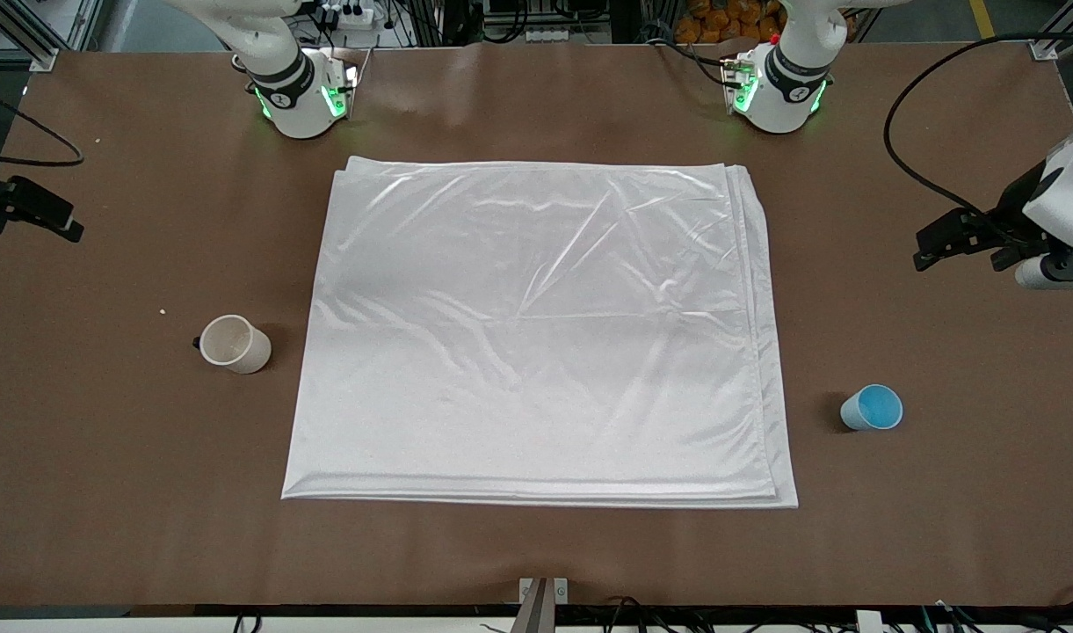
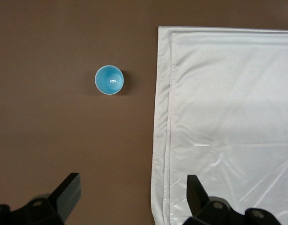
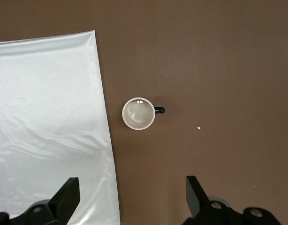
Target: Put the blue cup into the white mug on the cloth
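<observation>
The white cloth (image 1: 536, 334) lies flat in the middle of the table. The blue cup (image 1: 872, 408) stands upright on the bare table beside the cloth, toward the left arm's end. The white mug (image 1: 235, 344) with its black handle stands upright on the bare table beside the cloth, toward the right arm's end. My left gripper (image 1: 967, 251) is open and empty, high over the table by the cloth's edge (image 2: 162, 140); its wrist view shows the blue cup (image 2: 109, 79). My right gripper (image 1: 35, 215) is open and empty, high; its wrist view shows the mug (image 3: 139, 113) and the cloth (image 3: 45, 117).
The brown table (image 1: 536, 554) has a small white crumb (image 1: 162, 310) near the mug, also in the right wrist view (image 3: 199, 128). A black cable (image 1: 905, 149) loops over the table at the left arm's end. The arm bases stand along the table's edge farthest from the front camera.
</observation>
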You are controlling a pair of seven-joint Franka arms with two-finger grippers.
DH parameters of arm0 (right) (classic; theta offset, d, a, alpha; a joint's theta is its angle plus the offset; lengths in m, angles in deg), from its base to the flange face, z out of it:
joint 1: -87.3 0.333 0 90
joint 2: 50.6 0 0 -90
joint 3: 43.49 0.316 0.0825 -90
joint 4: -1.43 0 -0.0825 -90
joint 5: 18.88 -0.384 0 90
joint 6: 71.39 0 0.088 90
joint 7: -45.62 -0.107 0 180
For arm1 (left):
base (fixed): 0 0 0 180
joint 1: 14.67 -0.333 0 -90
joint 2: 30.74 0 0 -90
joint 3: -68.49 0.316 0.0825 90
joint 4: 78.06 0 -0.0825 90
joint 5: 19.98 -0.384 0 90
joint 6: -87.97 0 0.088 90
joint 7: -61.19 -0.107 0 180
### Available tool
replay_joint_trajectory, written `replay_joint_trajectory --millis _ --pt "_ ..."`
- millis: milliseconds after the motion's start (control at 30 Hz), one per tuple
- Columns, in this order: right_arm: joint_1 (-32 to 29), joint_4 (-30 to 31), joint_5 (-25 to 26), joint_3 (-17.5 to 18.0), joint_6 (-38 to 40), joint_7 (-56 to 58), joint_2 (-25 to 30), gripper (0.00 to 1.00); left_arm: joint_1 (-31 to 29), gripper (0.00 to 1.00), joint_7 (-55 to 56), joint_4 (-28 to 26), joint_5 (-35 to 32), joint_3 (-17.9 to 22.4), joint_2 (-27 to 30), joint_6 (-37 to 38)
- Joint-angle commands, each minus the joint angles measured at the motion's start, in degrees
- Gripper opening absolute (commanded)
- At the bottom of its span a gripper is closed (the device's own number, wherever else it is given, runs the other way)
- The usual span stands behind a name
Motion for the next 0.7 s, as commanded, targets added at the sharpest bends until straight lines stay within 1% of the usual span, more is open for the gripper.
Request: replay_joint_trajectory --millis 0,367,533,667 --pt "-0.91 -0.09 -0.6 0.43 -0.45 0.81 0.04 1.0 0.03 1.0 0.09 -0.35 0.86 -0.03 0.67 -0.18" --pt "-1.62 0.17 -0.25 0.43 -0.45 0.89 0.04 1.0 0.21 1.0 0.27 -0.18 0.68 0.06 0.06 -0.18" --pt "-1.62 1.13 -0.52 0.43 -0.71 0.89 0.04 1.0 -0.32 1.0 0.0 -0.44 -0.2 0.49 -2.22 -0.27" --pt "-1.35 1.93 -0.61 0.43 -1.85 0.98 0.04 1.0 -1.2 1.0 -0.88 -0.09 -3.53 0.58 -5.65 -1.93"
